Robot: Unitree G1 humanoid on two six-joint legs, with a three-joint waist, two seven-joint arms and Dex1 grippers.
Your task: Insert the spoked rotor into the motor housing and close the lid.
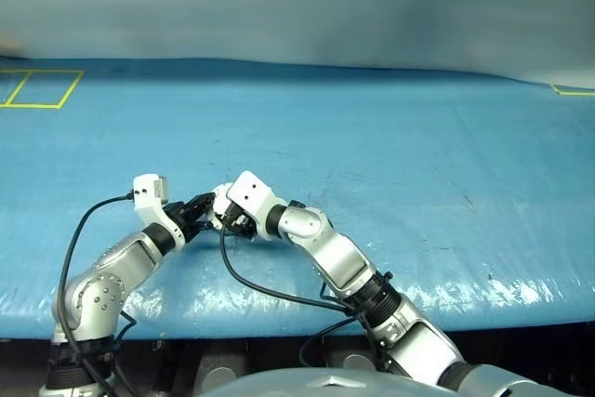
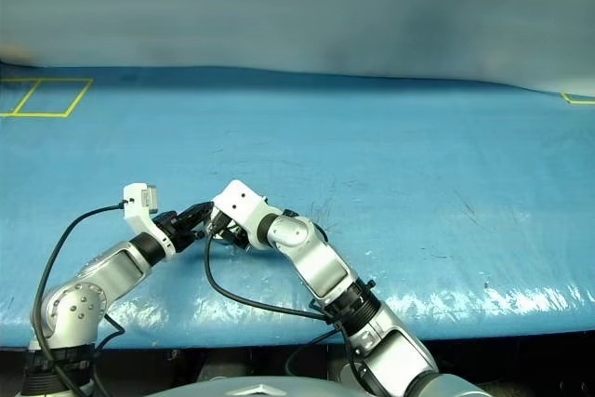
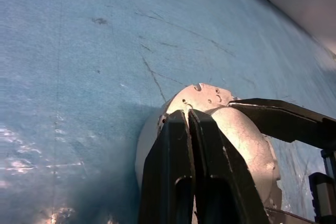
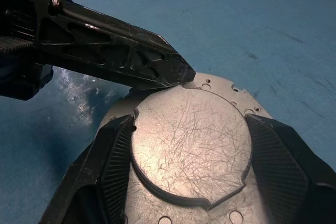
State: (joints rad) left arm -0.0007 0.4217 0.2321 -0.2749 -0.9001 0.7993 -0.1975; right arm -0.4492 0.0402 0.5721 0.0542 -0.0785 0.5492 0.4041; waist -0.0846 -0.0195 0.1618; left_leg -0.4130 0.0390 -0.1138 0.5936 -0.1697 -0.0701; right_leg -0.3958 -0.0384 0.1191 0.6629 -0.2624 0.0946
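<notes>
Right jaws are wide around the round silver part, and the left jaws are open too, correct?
Not quite. The left gripper has its jaws shut, tips at the silver part's edge, as the left wrist view shows. The right gripper does straddle it wide.

A: What's my right gripper (image 4: 189,169) clamped on?

B: The lid (image 4: 191,145), bare grey metal, dull sheen, raised centre circle covered in fine scratches, small drilled holes round the rim.

A: My fingers (image 4: 113,166)?

B: Black plastic, matt, ribbed pads. Left gripper (image 4: 181,72) is the same black plastic, slightly glossy.

A: Table (image 1: 390,137)?

B: Blue cloth-like cover, matt, scuffed with dark marks, shiny near the front edge.
</notes>
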